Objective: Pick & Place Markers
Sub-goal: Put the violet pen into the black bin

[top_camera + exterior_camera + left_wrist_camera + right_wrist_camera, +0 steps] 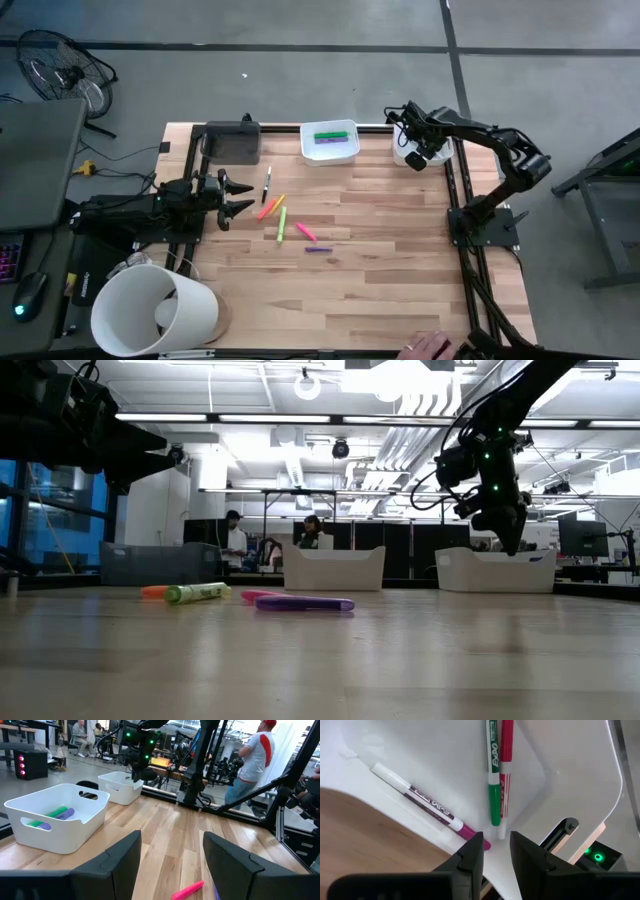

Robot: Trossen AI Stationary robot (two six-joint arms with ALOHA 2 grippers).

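My right gripper point(496, 845) hangs over the white tray point(410, 156) at the table's far right, pointing steeply down, its fingers a little apart with nothing between them. In that tray lie a purple-capped marker point(427, 805), a green marker point(493, 775) and a red marker point(505, 765). Loose on the table's middle lie black point(267, 185), orange point(270, 207), yellow-green point(282, 224), pink point(306, 232) and purple point(318, 249) markers. My left gripper point(240, 197) waits open and level at the table's left, beside them.
A second white tray point(330, 142) at the far middle holds green and purple markers. A dark box point(232, 143) stands at the far left and a big white cylinder point(155, 310) at the near left. A person's hand point(428, 347) shows at the near edge.
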